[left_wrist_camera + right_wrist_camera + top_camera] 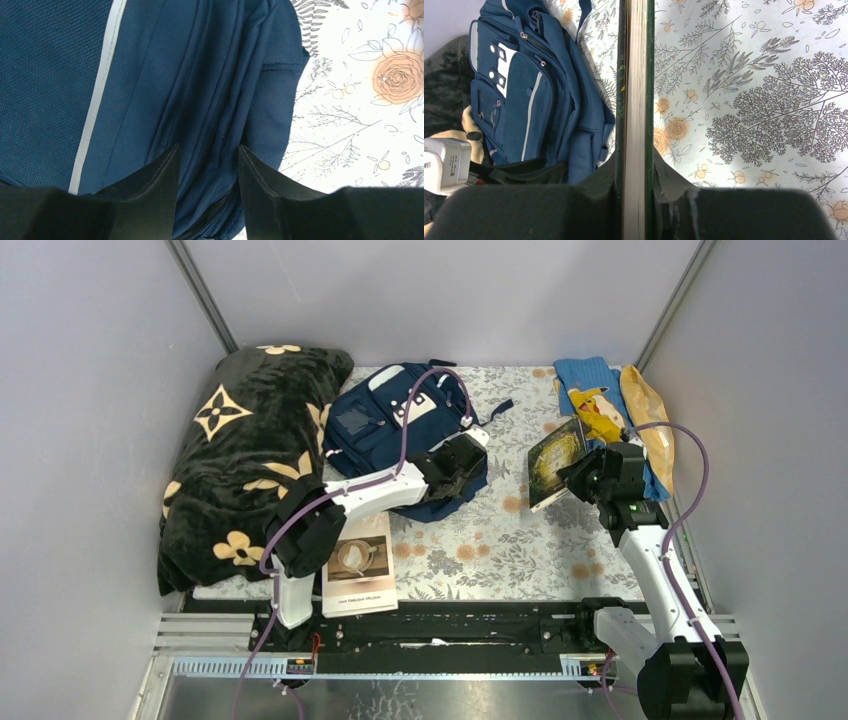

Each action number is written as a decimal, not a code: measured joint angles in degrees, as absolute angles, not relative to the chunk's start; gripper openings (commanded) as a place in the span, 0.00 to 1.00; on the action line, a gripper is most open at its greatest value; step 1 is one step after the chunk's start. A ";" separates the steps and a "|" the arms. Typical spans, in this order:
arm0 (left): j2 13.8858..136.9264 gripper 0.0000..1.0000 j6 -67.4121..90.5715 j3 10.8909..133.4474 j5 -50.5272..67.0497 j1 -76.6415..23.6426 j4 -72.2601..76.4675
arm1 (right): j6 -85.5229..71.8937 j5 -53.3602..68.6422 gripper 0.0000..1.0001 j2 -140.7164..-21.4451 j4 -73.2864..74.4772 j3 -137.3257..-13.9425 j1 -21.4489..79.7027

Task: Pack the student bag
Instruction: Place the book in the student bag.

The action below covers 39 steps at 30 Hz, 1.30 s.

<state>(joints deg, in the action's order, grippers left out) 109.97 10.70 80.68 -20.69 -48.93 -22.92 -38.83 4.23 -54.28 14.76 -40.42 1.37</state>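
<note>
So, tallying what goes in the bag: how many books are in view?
2. The dark book is gripped in the right hand; the pale book lies flat by the left arm's base. Others may be hidden.

left: blanket (250,450) | beside it: student bag (385,425) | before both: flat book (365,570) | right of bag: held book (555,460) | back right: cloth (590,390)

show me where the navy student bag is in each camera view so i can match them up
Top external: student bag lies at centre back, between the black blanket and the held book.
Left wrist: student bag fills the left and middle, close up.
Right wrist: student bag sits at left, beside the book's page edge.
Shared landmark: the flowered table cover beside the bag.
</note>
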 measured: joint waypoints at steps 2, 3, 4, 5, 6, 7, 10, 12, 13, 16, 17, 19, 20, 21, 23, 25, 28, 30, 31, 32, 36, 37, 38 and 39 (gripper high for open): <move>109.97 0.51 11.22 80.68 -20.53 -48.34 -22.94 | -38.83 4.27 0.00 -54.28 14.76 -40.42 1.37; 109.97 0.51 11.46 80.68 -20.36 -48.07 -22.96 | -38.83 4.38 0.00 -54.30 14.76 -40.42 1.37; 109.97 0.50 11.77 80.68 -20.27 -47.88 -22.96 | -38.85 4.58 0.00 -54.39 14.72 -40.42 1.37; 109.97 0.49 12.05 80.68 -20.18 -47.81 -22.96 | -38.85 4.73 0.00 -54.48 14.68 -40.42 1.37; 110.02 0.48 12.45 80.68 -20.05 -47.72 -22.98 | -38.87 5.08 0.00 -54.57 14.61 -40.40 1.37; 110.10 0.47 12.93 80.68 -19.90 -47.55 -22.98 | -38.89 5.39 0.00 -54.70 14.48 -40.36 1.37; 110.80 0.52 13.85 80.71 -19.18 -47.51 -22.98 | -39.03 5.85 0.00 -54.94 14.33 -40.21 1.37; 111.44 0.54 14.22 80.97 -18.35 -47.51 -23.20 | -39.05 6.17 0.00 -55.09 14.33 -40.21 1.37; 111.74 0.53 14.35 81.10 -17.91 -47.51 -23.31 | -39.03 6.37 0.00 -55.13 14.31 -40.21 1.37; 112.16 0.27 14.37 82.02 -17.08 -47.48 -24.21 | -39.03 7.16 0.00 -55.27 14.31 -40.21 1.37; 112.25 0.22 14.44 82.39 -16.99 -47.44 -24.47 | -39.03 7.35 0.00 -55.35 14.28 -40.21 1.37; 112.86 0.12 14.02 84.03 -16.88 -47.09 -25.69 | -39.03 7.88 0.00 -55.53 14.26 -40.21 1.37; 113.25 0.05 14.17 84.71 -16.71 -46.87 -26.00 | -39.03 8.27 0.00 -55.57 14.26 -40.21 1.37; 113.73 0.00 14.15 85.56 -16.51 -46.78 -26.48 | -39.03 8.54 0.00 -55.59 14.24 -40.21 1.37; 114.65 0.00 14.13 87.09 -16.01 -46.72 -27.55 | -38.98 9.19 0.00 -55.61 13.91 -40.21 1.37; 115.20 0.00 14.02 88.73 -15.53 -46.46 -29.21 | -38.81 10.52 0.00 -55.61 13.19 -40.21 1.37; 114.83 0.00 14.02 91.70 -14.94 -45.71 -32.42 | -38.41 14.87 0.00 -55.81 10.98 -40.21 1.37; 113.27 0.00 14.26 93.49 -14.33 -44.38 -33.95 | -38.46 18.50 0.00 -56.23 8.71 -40.18 1.37; 111.83 0.00 14.46 94.15 -13.89 -43.42 -34.30 | -38.63 20.34 0.00 -56.42 7.42 -40.14 1.39; 110.43 0.00 14.72 94.50 -13.32 -42.44 -34.30 | -38.87 22.11 0.00 -56.53 5.93 -39.97 1.43; 102.32 0.00 16.53 95.02 -10.44 -36.56 -32.91 | -41.15 27.46 0.00 -56.99 -0.40 -38.26 2.04; 100.09 0.00 17.06 95.02 -9.45 -34.70 -31.92 | -42.06 28.67 0.00 -57.49 -2.02 -37.80 2.48; 98.32 0.00 17.72 95.02 -8.43 -33.17 -30.92 | -43.00 29.85 0.00 -58.22 -3.53 -37.39 3.05; 96.90 0.00 18.35 95.02 -7.44 -31.75 -30.02 | -43.83 30.57 0.00 -59.05 -4.43 -37.28 3.79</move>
